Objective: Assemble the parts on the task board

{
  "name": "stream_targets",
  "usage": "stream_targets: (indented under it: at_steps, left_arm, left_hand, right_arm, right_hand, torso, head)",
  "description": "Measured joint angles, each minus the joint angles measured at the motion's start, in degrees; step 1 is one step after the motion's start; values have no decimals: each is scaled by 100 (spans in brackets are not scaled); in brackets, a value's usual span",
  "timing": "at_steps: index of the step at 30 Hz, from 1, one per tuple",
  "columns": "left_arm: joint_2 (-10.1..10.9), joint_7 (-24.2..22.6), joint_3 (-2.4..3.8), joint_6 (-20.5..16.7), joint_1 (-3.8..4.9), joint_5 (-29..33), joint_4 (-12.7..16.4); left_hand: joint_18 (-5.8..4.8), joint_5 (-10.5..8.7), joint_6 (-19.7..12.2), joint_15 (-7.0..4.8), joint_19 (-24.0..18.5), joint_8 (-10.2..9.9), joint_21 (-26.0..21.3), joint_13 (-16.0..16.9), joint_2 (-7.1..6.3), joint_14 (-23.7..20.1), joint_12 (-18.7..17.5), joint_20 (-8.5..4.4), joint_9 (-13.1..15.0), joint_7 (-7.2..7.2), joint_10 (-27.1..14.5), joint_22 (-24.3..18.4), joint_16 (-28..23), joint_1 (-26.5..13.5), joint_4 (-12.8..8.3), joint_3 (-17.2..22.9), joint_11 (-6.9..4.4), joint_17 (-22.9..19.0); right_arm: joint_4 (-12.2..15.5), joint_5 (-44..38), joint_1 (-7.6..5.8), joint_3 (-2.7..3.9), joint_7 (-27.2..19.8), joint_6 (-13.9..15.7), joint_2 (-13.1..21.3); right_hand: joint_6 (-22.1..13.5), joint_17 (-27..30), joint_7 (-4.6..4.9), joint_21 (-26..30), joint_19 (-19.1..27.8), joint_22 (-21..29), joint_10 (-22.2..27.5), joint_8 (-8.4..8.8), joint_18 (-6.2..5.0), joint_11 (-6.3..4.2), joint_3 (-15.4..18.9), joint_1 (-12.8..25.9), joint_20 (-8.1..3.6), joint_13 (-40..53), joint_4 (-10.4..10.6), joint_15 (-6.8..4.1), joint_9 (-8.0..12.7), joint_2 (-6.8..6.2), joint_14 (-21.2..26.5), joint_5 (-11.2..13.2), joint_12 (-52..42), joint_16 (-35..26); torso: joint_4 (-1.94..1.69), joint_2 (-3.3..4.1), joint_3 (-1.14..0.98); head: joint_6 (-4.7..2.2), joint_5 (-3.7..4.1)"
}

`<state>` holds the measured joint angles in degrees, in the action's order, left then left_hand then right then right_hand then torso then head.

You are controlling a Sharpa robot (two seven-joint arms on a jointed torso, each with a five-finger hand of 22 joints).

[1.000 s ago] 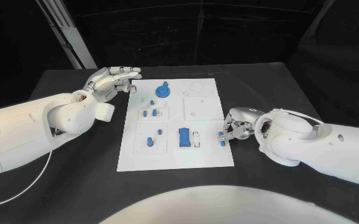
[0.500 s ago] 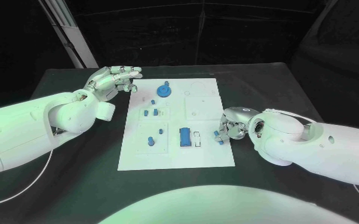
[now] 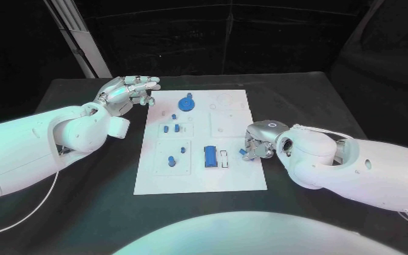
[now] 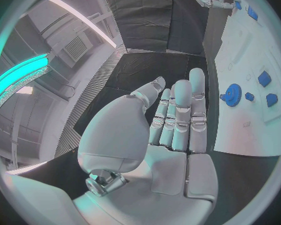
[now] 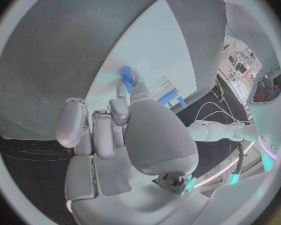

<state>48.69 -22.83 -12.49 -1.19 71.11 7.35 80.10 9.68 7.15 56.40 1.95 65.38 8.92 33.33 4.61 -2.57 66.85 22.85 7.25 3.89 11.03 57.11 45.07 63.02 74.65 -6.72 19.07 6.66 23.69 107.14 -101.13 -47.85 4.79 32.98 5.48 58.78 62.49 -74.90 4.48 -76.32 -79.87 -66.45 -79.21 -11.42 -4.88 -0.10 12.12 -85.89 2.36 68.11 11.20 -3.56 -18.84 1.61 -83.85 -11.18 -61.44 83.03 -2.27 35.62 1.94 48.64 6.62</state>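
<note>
We logged: right hand [image 3: 255,147] pinching a blue peg [image 5: 126,78] over the task board [image 3: 234,175]; left hand [image 3: 127,92] empty, fingers close together.

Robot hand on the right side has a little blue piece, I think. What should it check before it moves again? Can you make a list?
1. Right robot hand pinches the small blue peg at its fingertips: ok.
2. Peg is over the task board, near its right edge: ok.
3. Peg lines up with a hole: cannot tell, the fingers hide the spot.
4. Left robot hand holds nothing and is off the board, beside its far left corner: ok.
5. Blue block and blue gear sit on the board, away from the right robot hand: ok.
</note>
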Motion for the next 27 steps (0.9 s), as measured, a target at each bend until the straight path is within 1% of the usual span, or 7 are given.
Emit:
stream_targets:
  at_steps: [4,10,13,16,21,25,27]
  left_arm:
    - [3,1,0,4,0,0,1]
    - [4,4,0,10,0,-1,3]
    - [5,4,0,13,0,-1,2]
    - [3,4,0,16,0,-1,-3]
    - [-6,6,0,19,0,-1,-7]
    - [-11,10,0,21,-1,-1,-10]
    - [-16,12,0,22,-1,-1,-12]
  left_hand:
    - [0,0,0,0,0,0,0,0,0,0,0,0,0,0,0,0,0,0,0,0,0,0]
    - [0,0,0,0,0,0,0,0,0,0,0,0,0,0,0,1,0,0,0,0,0,0]
    - [0,0,0,0,0,0,0,0,0,0,0,0,0,0,0,1,0,0,0,0,0,0]
    - [0,0,0,0,0,0,0,0,0,0,0,0,0,0,0,1,0,0,0,0,0,0]
    - [0,0,0,0,0,0,0,-5,0,0,22,0,0,0,0,1,0,0,0,0,0,-5]
    - [0,0,0,0,0,0,0,-5,0,0,22,0,0,0,0,1,0,0,0,0,0,-5]
    - [0,0,0,0,0,0,0,-5,0,0,22,0,0,0,0,2,0,0,0,0,0,-5]
  right_arm:
    - [13,-58,0,0,0,-35,-8]
    - [45,-22,1,2,13,6,8]
    - [70,59,3,0,30,80,23]
    - [102,195,13,-8,46,184,34]
    - [136,530,28,-20,69,404,60]
    - [148,976,31,-23,89,631,85]
    - [159,1183,31,-23,96,738,87]
  right_hand:
    - [-9,0,10,0,0,0,0,41,0,0,-76,0,0,0,16,-1,0,1,-2,-318,28,-9]
    - [-11,-4,11,0,0,-7,0,150,0,1,-279,-24,0,-9,100,-25,43,-8,-18,-1258,44,-22]
    - [-12,-4,9,0,0,-11,32,184,1,-11,-385,-31,0,-10,158,-34,56,-16,-9,-1536,55,-22]
    - [-24,-4,2,0,0,-19,32,267,0,-10,-534,-47,0,-26,238,-34,95,-30,-8,-1805,117,-22]
    - [-48,-4,27,0,0,-37,33,343,0,-9,-770,-84,0,-84,388,-33,136,-67,-8,-2170,195,-22]
    - [-12,-3,31,0,0,-44,42,367,0,0,-867,-81,0,-105,485,-33,142,-71,-7,-2233,232,-22]
    - [16,-3,10,0,0,-43,41,368,0,0,-923,-6,0,-136,514,-33,143,-146,-7,-2230,254,-22]
  torso:
    - [4,0,-1]
    - [4,1,-2]
    - [4,1,-4]
    - [4,0,-4]
    - [4,-2,-5]
    - [4,-3,-4]
    - [1,-3,-5]
  head:
    - [3,9]
    - [10,13]
    - [15,13]
    - [18,8]
    - [26,8]
    - [30,8]
    - [32,4]
